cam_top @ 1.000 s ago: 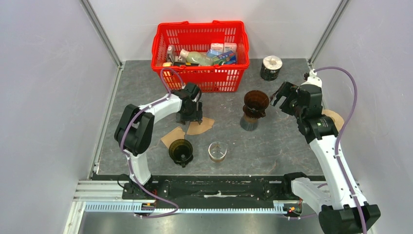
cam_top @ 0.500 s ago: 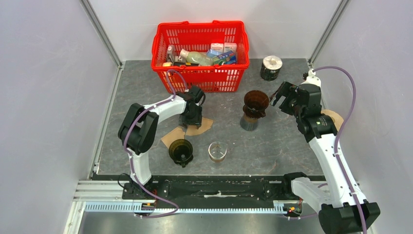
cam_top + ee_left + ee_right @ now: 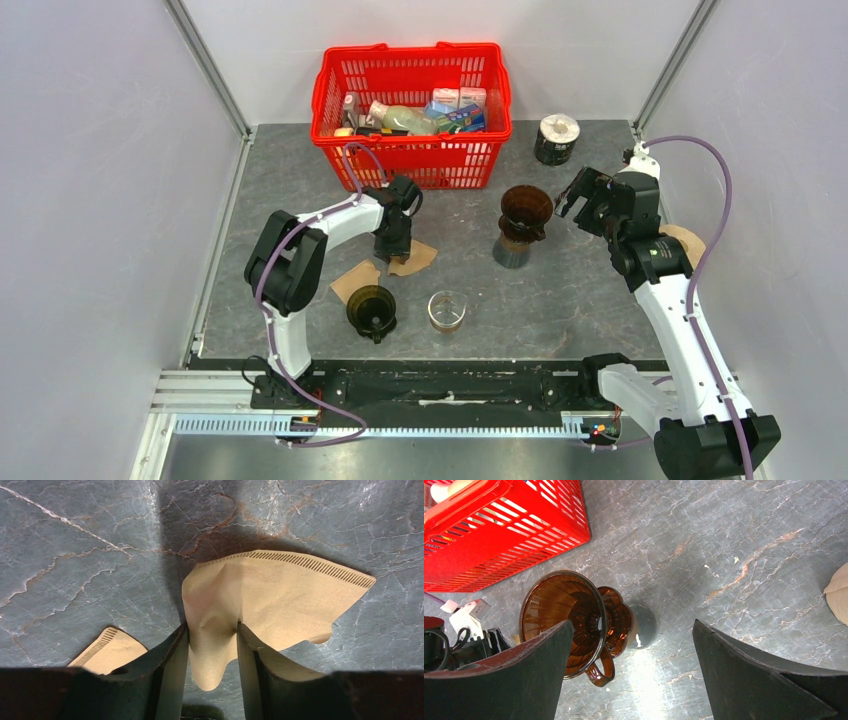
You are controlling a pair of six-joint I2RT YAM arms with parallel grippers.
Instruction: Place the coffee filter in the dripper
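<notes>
The left claw point(image 3: 212, 630) pinches a raised fold of the filter point(image 3: 280, 595), and its fingers cover part of the paper. A second filter point(image 3: 107, 649) at 8 o'clock is cut off. The pinched filter lies at 9 o'clock from the dripper point(image 3: 525, 210), with bare table point(image 3: 590, 290) between them. The right claw point(image 3: 632, 624) gapes wide and holds nothing.

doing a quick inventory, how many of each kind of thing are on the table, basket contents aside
brown paper coffee filter: 3
dark translucent cone dripper: 2
clear glass cup: 1
grey cup under one dripper: 1
black round tin with white top: 1
red plastic basket: 1
total: 9
</notes>
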